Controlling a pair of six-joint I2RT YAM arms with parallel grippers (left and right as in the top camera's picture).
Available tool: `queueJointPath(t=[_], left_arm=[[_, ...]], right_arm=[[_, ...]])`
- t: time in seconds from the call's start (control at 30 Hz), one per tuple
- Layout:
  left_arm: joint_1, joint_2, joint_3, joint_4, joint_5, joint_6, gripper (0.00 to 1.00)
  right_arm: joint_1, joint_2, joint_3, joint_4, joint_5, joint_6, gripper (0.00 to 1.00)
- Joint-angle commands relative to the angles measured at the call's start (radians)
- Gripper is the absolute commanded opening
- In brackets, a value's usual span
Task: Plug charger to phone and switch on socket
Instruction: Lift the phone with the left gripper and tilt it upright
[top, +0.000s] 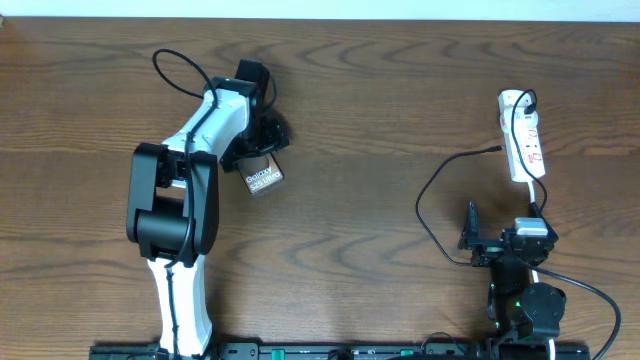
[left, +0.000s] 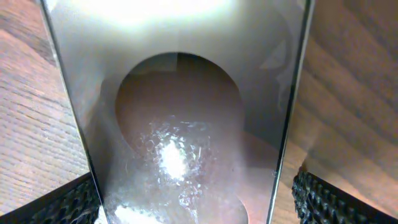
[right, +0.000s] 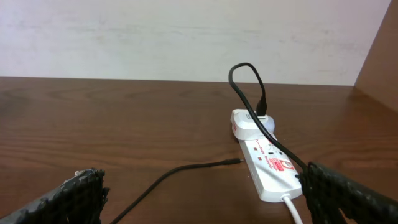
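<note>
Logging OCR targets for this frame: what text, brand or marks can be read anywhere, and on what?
"Galaxy": white lettering on the phone, overhead view.
Smaller line beside it: too small to read.
Red marks on the socket: too blurred to read in either view.
Left wrist view: none legible.

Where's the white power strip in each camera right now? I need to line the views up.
Overhead: the power strip lies at the upper right, long axis running up the picture.
Left wrist: not in it; the phone fills the view.
Right wrist: the strip sits right of centre, angled toward the lower right.
Shared landmark: the charger's loose tip, just left of the strip in both views.
</note>
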Motion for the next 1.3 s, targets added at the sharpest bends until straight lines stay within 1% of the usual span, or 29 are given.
queueJointPath(t=[0.0,0.23,0.47,0.57,0.63,0.8,0.93,1.03,1.1,1.13,1.17,1.27], left_arm=[[-0.002,0.187,-0.111,0.046,0.0,-0.032,0.98],[-0.002,0.187,-0.161,0.085,0.0,-0.03,0.98],[-0.001,0.188,-0.164,0.096,0.0,0.05,0.98],[-0.002,0.188,-0.164,0.096,0.0,0.054,0.98],[-0.002,0.188,-0.164,0.096,-0.001,0.078,0.98],[-0.002,0.188,-0.164,0.092,-0.018,0.079,1.0],[-0.002,0.188,-0.164,0.092,-0.018,0.078,0.86],[-0.002,0.188,-0.164,0.092,-0.018,0.074,0.83],[-0.002,0.188,-0.164,0.092,-0.018,0.074,0.79],[-0.002,0.188,-0.164,0.091,-0.018,0.074,0.74],[-0.002,0.188,-0.164,0.089,-0.018,0.074,0.72],[-0.002,0.188,-0.164,0.08,-0.018,0.074,0.72]], right_arm=[[-0.002,-0.005,-0.002,-0.004,-0.006,-0.005,0.99],[-0.002,-0.005,-0.002,-0.004,-0.006,-0.005,0.99],[-0.002,-0.005,-0.002,-0.004,-0.006,-0.005,0.99],[-0.002,-0.005,-0.002,-0.004,-0.006,-0.005,0.99],[-0.002,-0.005,-0.002,-0.004,-0.006,-0.005,0.99],[-0.002,-0.005,-0.002,-0.004,-0.006,-0.005,0.99],[-0.002,-0.005,-0.002,-0.004,-0.006,-0.005,0.99],[-0.002,-0.005,-0.002,-0.004,-0.006,-0.005,0.99],[-0.002,-0.005,-0.002,-0.004,-0.006,-0.005,0.99],[-0.002,-0.005,-0.002,-0.004,-0.006,-0.005,0.99],[-0.002,-0.005,-0.002,-0.004,-0.006,-0.005,0.99],[-0.002,-0.005,-0.002,-0.004,-0.006,-0.005,0.99]])
